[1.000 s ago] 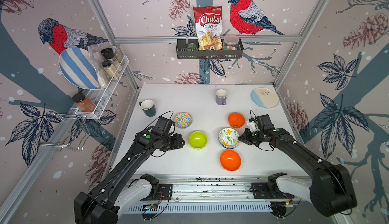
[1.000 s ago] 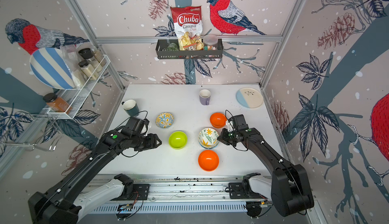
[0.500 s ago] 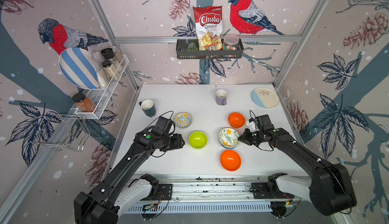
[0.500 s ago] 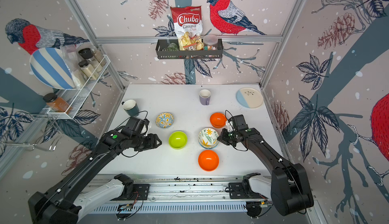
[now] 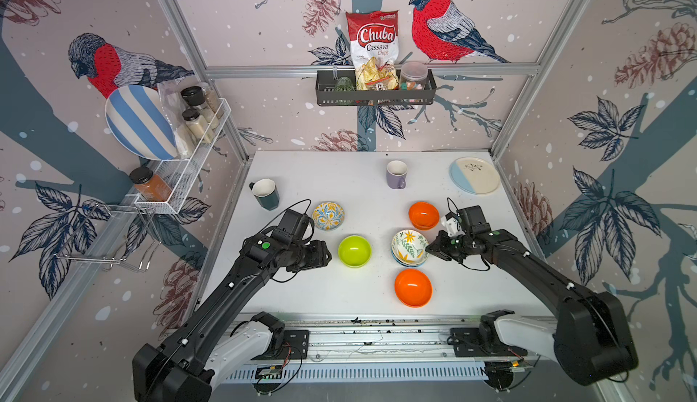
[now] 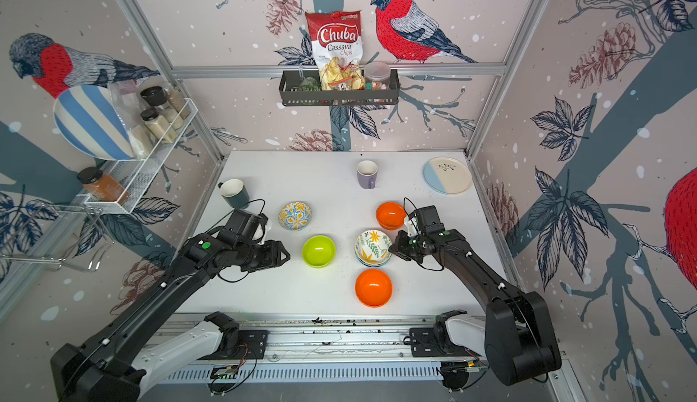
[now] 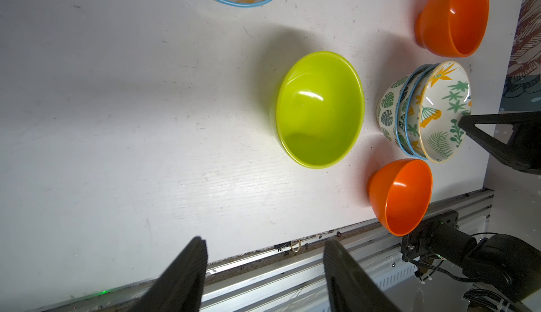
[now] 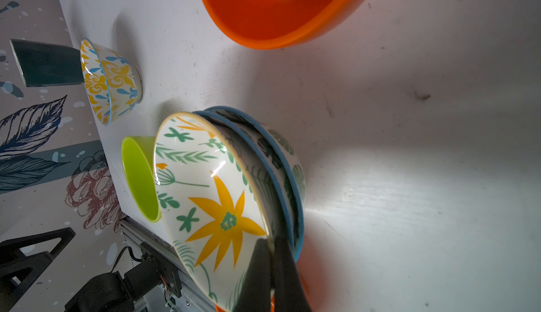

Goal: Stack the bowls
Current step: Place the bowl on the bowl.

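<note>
**Right pincer clamped on the stack's top bowl; left pincer wide and empty**

- Far left, towards the back of the table (image 5: 301, 170): dark green mug (image 5: 266, 193), upright.
- Left gripper (image 5: 327, 256) sits just beside the lime green bowl (image 5: 354, 251) and points at it. Its jaws are spread with nothing between them. In the left wrist view the fingers (image 7: 187, 266) stand well apart, with the bowl ahead and untouched.
- Lime green bowl: upright and alone, mid-table.
- Behind it is the yellow-and-blue bowl (image 5: 328, 216), upright and alone, close to the left arm's wrist.
- Back centre: purple mug (image 5: 396, 173), upright.
- Right of centre is a stack of three, with two blue-rimmed bowls (image 5: 409, 265) underneath. The top bowl (image 5: 409, 244) is white with green leaves and a yellow flower, and it sits askew in them.
- Far orange bowl (image 5: 424, 215) is behind the stack and near orange bowl (image 5: 413, 287) is in front. Both are upright and near the stack without touching it.
- Right gripper (image 5: 430, 248) is closed on the top bowl's rim on the stack's right side. In the right wrist view its fingers (image 8: 288, 269) pinch that rim.
- Back right corner: cream-and-blue plate (image 5: 474, 175), flat.
</note>
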Action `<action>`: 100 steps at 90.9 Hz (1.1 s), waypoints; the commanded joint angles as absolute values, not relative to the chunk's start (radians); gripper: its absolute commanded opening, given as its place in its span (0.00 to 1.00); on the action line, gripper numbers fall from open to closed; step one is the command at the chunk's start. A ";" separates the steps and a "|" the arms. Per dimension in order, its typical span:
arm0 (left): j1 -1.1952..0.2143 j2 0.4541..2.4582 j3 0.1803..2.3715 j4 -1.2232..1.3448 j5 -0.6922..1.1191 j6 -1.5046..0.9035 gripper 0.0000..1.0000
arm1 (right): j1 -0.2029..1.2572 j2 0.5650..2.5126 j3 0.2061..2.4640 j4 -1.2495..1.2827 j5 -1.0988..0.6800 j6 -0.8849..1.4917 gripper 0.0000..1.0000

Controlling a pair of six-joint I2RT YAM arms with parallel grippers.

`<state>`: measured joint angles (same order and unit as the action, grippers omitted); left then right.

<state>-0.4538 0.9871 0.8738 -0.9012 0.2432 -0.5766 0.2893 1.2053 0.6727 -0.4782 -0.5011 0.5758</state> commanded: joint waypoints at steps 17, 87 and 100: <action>-0.456 0.988 0.875 -0.901 0.249 -0.571 0.65 | 0.291 1.209 0.681 -0.468 -0.524 0.575 0.06; -0.458 0.984 0.876 -0.902 0.244 -0.573 0.66 | 0.278 1.192 0.694 -0.502 -0.501 0.571 0.19; -0.457 0.983 0.873 -0.903 0.233 -0.578 0.66 | 0.274 1.185 0.697 -0.511 -0.496 0.570 0.20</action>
<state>-0.4557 0.9855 0.8738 -0.9012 0.2398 -0.5770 0.2764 1.1931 0.6884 -0.4931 -0.5053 0.5758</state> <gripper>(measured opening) 0.657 0.198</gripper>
